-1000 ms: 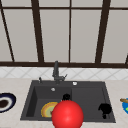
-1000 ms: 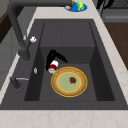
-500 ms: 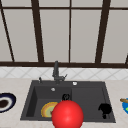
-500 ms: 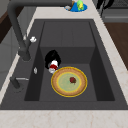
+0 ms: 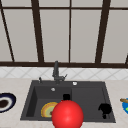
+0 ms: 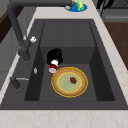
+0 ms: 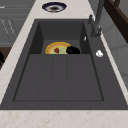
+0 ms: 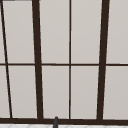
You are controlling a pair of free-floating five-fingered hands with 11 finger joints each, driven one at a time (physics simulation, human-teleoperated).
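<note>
My left hand point(image 5: 66, 96) is down in the sink's left basin, at the back rim of a yellow plate point(image 6: 69, 81). Seen from the left side, the left hand point(image 6: 54, 57) has its fingers curled on a small red and white thing point(image 6: 53, 67) that touches the plate's edge. A small red bit point(image 6: 73, 80) lies on the middle of the plate. From the right side, the left hand point(image 7: 73, 50) shows beside the plate point(image 7: 58, 47). A big red ball point(image 5: 67, 115) covers the sink's front edge. My right hand point(image 5: 105, 108) hangs idle at the sink's front right corner, fingers relaxed.
A dark tap point(image 5: 56, 72) stands behind the black sink point(image 5: 87, 95). A dark-rimmed bowl point(image 5: 5, 102) sits on the counter to the left, and a blue dish point(image 5: 124, 105) with food to the right. A window fills the wall behind.
</note>
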